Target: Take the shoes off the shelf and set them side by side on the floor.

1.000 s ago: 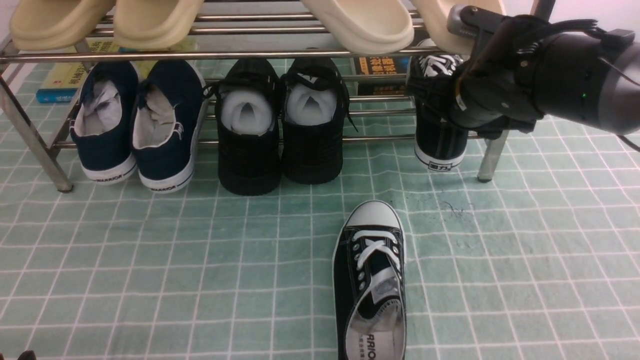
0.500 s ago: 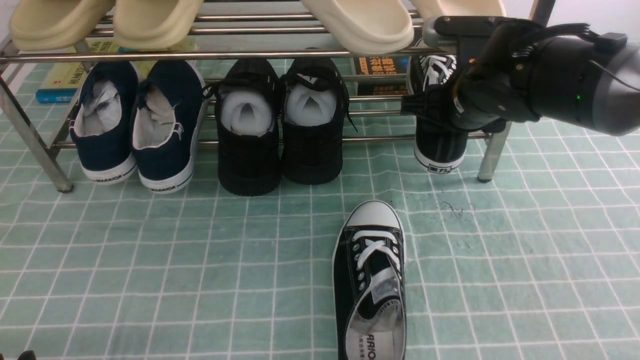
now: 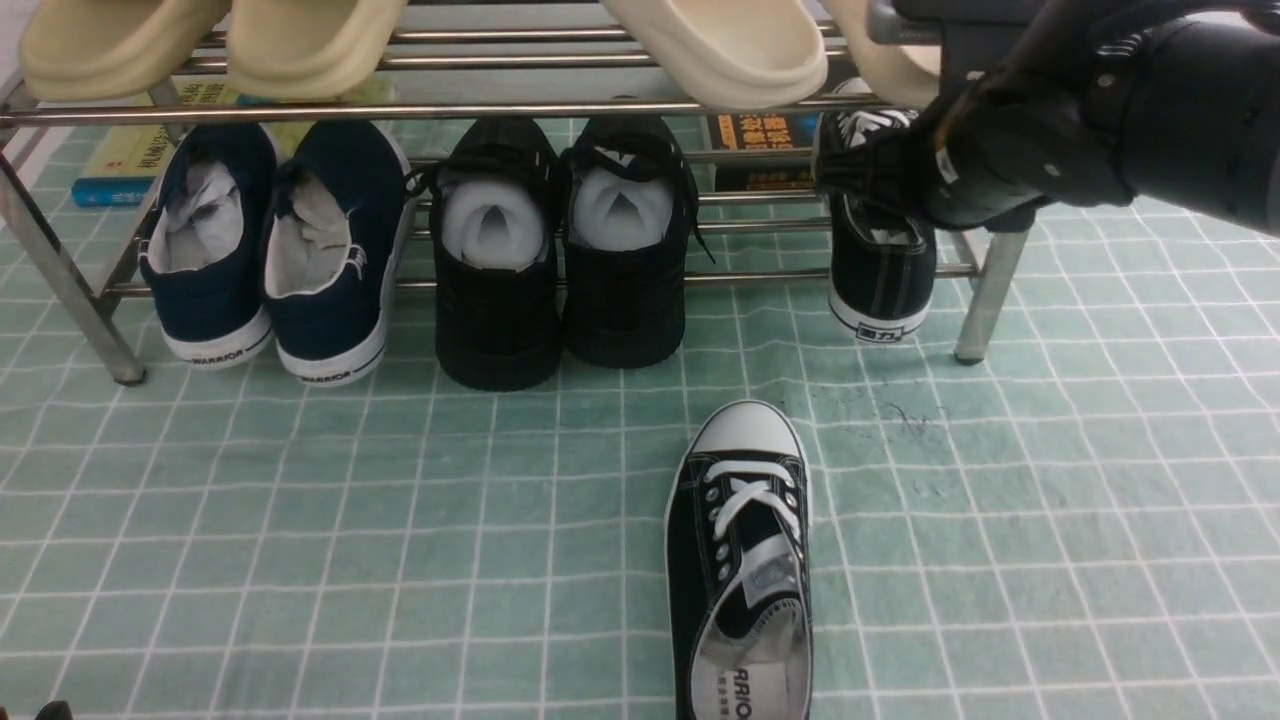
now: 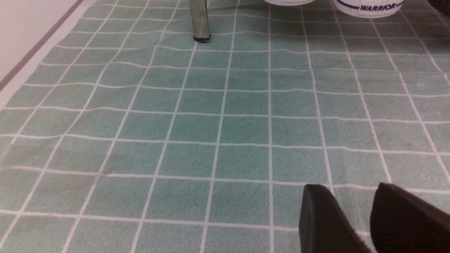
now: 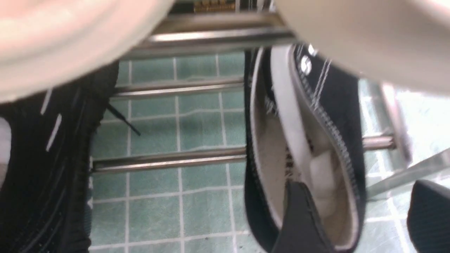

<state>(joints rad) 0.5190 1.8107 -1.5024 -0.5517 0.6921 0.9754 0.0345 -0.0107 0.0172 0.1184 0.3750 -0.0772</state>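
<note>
One shoe [image 3: 740,560] lies on the floor [image 3: 400,500], near centre. The other shoe [image 3: 882,280] sits at the right end of the shelf [image 3: 400,110], on its lower tier. The right tool [image 5: 360,186] gapes wide, one finger over that shoe's opening. The left tool [image 4: 351,196] hangs slightly parted and empty, low over the floor.

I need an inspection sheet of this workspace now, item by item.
Surface: pale green grid floor, wrinkled, dark smudge by rack leg.
Job's things: one sneaker on the floor, toe towards the shelf; second sneaker on lower tier, heel outward.
Clutter: navy WARRIOR pair, all-black pair, beige slippers on top tier, books behind.
Grippers: right gripper open, one finger above second sneaker; left gripper low over floor, empty, opening unclear.
Cables: black cables on right wrist.
Surroundings: pale wall beside the floor.
</note>
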